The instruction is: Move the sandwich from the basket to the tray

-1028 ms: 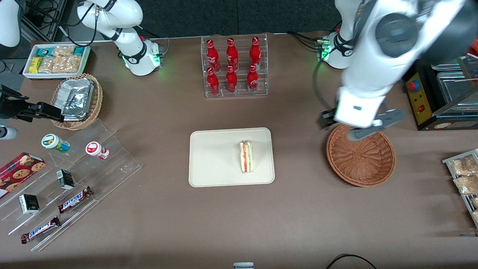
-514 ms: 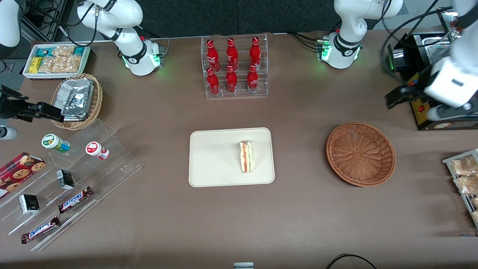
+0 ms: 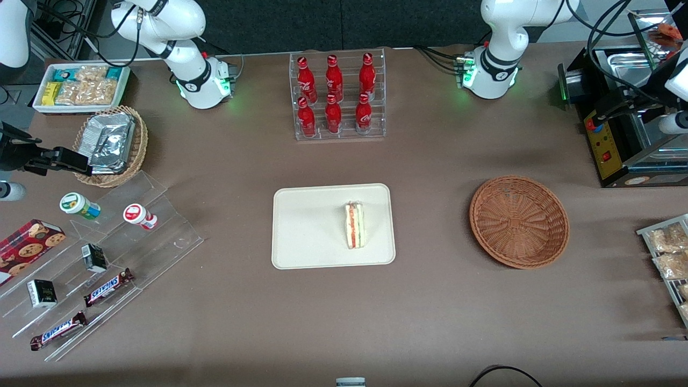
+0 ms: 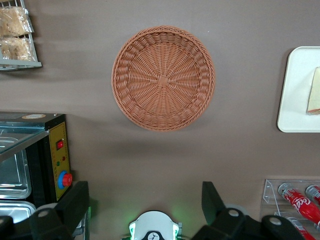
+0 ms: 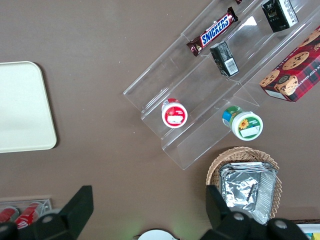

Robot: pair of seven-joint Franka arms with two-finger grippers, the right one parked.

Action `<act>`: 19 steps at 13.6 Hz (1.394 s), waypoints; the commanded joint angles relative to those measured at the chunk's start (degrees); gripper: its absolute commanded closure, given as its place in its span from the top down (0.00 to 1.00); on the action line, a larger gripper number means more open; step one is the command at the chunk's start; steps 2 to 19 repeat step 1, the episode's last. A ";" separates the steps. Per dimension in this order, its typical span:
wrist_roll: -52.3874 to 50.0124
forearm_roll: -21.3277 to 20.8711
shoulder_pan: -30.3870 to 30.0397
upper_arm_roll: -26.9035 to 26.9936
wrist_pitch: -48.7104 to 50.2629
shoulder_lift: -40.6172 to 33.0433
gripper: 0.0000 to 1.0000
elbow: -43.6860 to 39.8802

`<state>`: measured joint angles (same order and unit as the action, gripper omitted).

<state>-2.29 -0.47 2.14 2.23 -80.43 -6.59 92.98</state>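
The sandwich point(image 3: 355, 226) lies on the cream-white tray point(image 3: 306, 231) in the middle of the table, cut edge with red and green layers facing up. The reddish-brown wicker basket point(image 3: 518, 221) stands beside the tray, toward the working arm's end, and is empty. My left gripper point(image 3: 642, 115) is open and empty, high over the black appliance at the working arm's end, apart from the basket. In the left wrist view the gripper point(image 4: 145, 205) has its fingers wide apart, with the basket point(image 4: 163, 77), the tray's edge point(image 4: 295, 100) and the sandwich point(image 4: 314, 92) below.
A clear rack of red bottles point(image 3: 337, 95) stands farther from the camera than the tray. A black appliance with a red button point(image 3: 607, 134) and a wire rack of snack packets point(image 3: 666, 252) sit at the working arm's end. An acrylic snack stand point(image 3: 102, 258) is at the parked arm's end.
My left gripper has moved from high above the table near the basket's rim away toward the working arm's end of the table, over the appliance. The sandwich, tray and basket have not moved.
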 commanded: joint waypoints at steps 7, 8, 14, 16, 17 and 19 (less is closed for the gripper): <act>0.53 -1.02 -0.47 -2.31 -0.17 1.57 0.99 -1.57; 0.53 -1.02 -0.47 -2.31 -0.17 1.57 0.99 -1.57; 0.53 -1.02 -0.47 -2.31 -0.17 1.57 0.99 -1.57; 0.53 -1.02 -0.47 -2.31 -0.17 1.57 0.99 -1.57; 0.53 -1.02 -0.47 -2.31 -0.17 1.57 0.99 -1.57; 0.53 -1.02 -0.47 -2.31 -0.17 1.57 0.99 -1.57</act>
